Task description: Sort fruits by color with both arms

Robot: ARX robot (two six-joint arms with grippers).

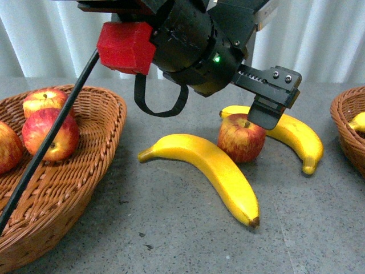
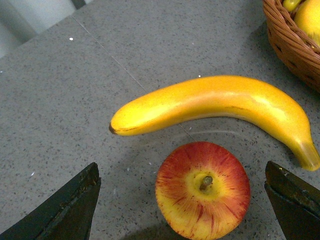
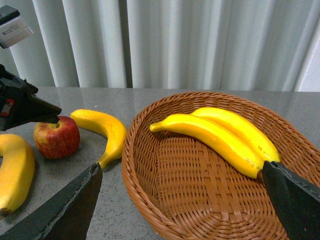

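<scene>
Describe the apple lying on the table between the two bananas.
The apple is round and glossy like plastic, red streaked with yellow, yellowest around its short brown stem. It stands stem-up on the grey table between the near banana and the far banana, a narrow gap from the latter. The open left pincer hangs over it, clear of its sides.

Black arm (image 1: 191, 34), red block (image 1: 125, 47), green light (image 1: 217, 57), looped cable (image 1: 161, 108).

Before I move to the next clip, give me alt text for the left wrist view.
A red-and-yellow apple sits stem-up on the grey table between the fingers of the open left end effector. A banana lies beside it, near a wicker basket.
</scene>
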